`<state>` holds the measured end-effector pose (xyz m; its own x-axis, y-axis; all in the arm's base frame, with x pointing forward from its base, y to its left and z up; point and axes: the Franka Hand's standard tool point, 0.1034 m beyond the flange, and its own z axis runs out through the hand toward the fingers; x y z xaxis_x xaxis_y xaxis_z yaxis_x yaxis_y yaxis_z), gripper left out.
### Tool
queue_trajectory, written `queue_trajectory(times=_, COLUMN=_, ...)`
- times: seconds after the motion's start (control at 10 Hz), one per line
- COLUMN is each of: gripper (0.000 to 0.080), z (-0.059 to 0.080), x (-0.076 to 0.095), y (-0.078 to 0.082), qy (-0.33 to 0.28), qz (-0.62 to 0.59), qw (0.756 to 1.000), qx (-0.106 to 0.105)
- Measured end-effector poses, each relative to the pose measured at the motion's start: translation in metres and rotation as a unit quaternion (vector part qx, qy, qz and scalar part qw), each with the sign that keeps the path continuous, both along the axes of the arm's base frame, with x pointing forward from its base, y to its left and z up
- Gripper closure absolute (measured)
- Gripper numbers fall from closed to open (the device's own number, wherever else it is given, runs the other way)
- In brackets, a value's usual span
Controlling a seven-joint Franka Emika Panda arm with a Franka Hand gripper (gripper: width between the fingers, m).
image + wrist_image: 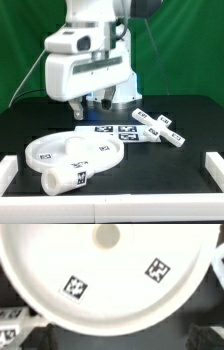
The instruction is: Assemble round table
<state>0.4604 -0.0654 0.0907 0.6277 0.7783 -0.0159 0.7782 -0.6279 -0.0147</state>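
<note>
Roughly below the jaws: round disc (115,291), flat on the surface (190,120), centre hole (107,234) up. Leg (65,178) lies by its rim. Jaw gap: wide open.

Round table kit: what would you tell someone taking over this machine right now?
The gripper holds nothing; its fingers look open, and it hovers near the far edge of the round disc.
The round disc lies flat at the exterior view's left. The leg lies on its side in front of it. The base piece lies apart at the right.
Done: nothing joined yet.
Left: the whole assembly.
</note>
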Motion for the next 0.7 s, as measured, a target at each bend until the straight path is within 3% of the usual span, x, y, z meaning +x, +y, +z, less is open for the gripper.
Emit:
queue_trajectory(times=0.2, gripper=0.0149, z=0.004, x=0.006, y=0.006, qy=-0.004, qz=0.005, qw=1.000, qx=0.000)
queue_trajectory(times=0.4, gripper=0.0149, z=-0.005, x=0.004, y=0.001, qy=-0.009, qz=-0.010, qw=1.000, qx=0.004)
queue_trajectory(times=0.5, gripper=0.0149, z=-0.019, x=0.001, y=-0.013, qy=-0.030, qz=0.012, qw=0.999, qx=-0.002)
queue_trajectory(times=0.7, gripper=0.0149, z=-0.064, x=-0.021, y=-0.047, qy=-0.042, qz=0.015, qw=0.999, qx=-0.014)
